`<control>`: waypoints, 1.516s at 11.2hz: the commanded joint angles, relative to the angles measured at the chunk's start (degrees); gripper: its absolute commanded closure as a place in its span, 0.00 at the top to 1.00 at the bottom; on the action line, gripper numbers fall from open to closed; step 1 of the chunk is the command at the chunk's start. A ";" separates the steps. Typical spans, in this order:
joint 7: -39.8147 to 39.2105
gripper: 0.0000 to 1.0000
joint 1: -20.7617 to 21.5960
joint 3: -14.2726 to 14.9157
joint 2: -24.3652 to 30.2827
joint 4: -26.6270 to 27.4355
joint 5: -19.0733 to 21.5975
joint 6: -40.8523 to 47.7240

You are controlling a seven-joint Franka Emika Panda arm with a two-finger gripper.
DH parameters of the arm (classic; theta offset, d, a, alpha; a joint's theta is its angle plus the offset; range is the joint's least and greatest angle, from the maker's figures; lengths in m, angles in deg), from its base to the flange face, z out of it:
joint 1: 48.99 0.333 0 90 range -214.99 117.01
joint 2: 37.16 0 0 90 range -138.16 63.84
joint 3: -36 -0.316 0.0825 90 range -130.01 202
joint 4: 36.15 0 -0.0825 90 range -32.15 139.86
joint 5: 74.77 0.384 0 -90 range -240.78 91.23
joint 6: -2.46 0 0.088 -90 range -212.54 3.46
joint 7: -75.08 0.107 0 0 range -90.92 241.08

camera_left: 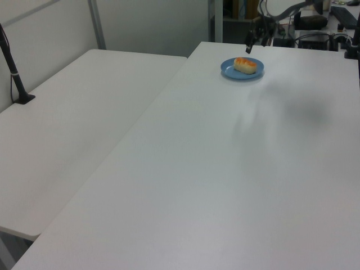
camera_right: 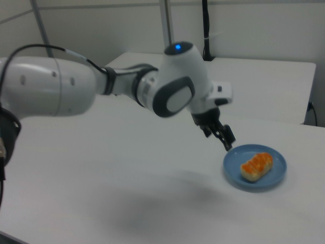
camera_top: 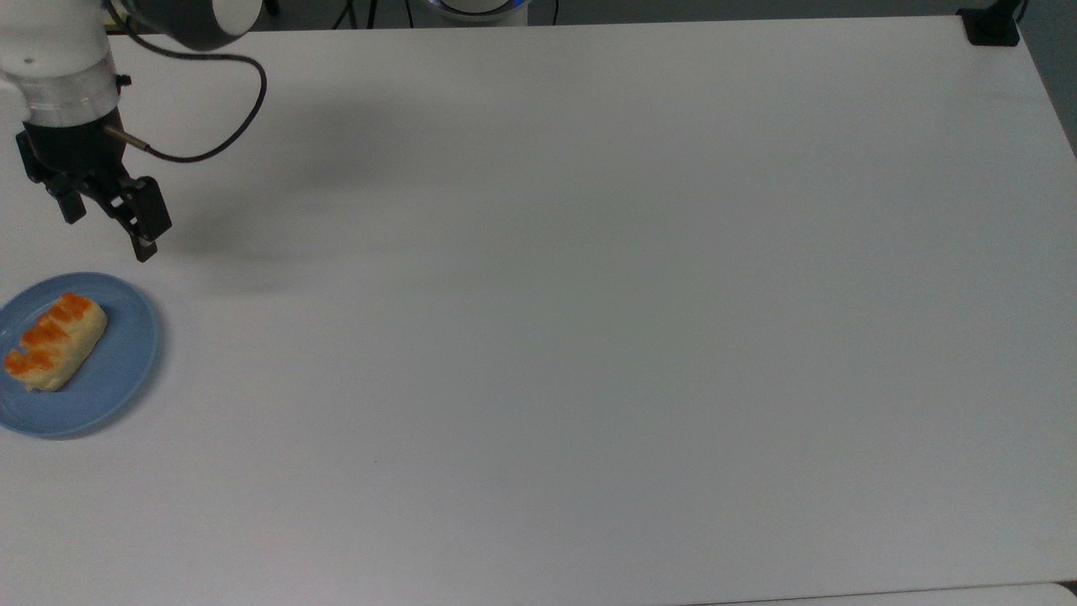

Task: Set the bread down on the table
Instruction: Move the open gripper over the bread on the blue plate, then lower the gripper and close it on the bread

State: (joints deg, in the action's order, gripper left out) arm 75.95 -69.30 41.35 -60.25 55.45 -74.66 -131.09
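At the nine o'clock edge of the top view, the bread point(camera_top: 54, 340), a pale-yellow bun with orange glazed patches, lies slantwise on a round blue plate point(camera_top: 118, 370) that rests on the table point(camera_top: 589, 320). The bun sits toward the plate's nine o'clock side, its long axis running from about one o'clock to seven o'clock. At roughly twelve o'clock from the plate, the gripper point(camera_top: 106, 231) hangs above bare tabletop, apart from both plate and bread. Its two black fingers point(camera_top: 145, 247) stand spread with a clear gap between them; they pinch nothing and touch nothing. A black cable point(camera_top: 220, 143) loops from the wrist toward the top view's one o'clock.

The right view gives what the top view cannot: the arm point(camera_right: 56, 91), a bulky white body with grey joints and a small blue light, reaching from nine o'clock toward the plate point(camera_right: 238, 170). There the gripper point(camera_right: 219, 134) points downward at a slant, its tips near the plate's ten o'clock rim, raised off the surface, while the bread point(camera_right: 257, 166) lies at the plate's centre.

The left view places the plate point(camera_left: 228, 71) and bread point(camera_left: 246, 65) far off at one o'clock on the table point(camera_left: 214, 169), with the gripper point(camera_left: 254, 40) a dark shape just above them at twelve o'clock. It also shows a second white table point(camera_left: 73, 124) butted alongside at nine o'clock, carrying a black post point(camera_left: 13, 73) on a base.
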 commanded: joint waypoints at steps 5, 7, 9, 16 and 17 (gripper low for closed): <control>2.91 1.00 -3.24 -0.08 -12.06 -3.44 -1.52 -17.52; 3.00 1.00 -3.33 -0.08 -14.08 -4.58 -1.52 -19.03; 3.00 1.00 -3.68 0.01 -15.14 -4.85 -1.69 -19.38; 4.67 0.47 -3.68 -0.08 -16.82 -4.85 -1.70 -23.07; 4.67 0.47 -3.77 -0.08 -16.21 -4.85 -1.61 -22.72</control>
State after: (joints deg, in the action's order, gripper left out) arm 78.47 -72.97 41.34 -77.05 50.98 -74.83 -153.90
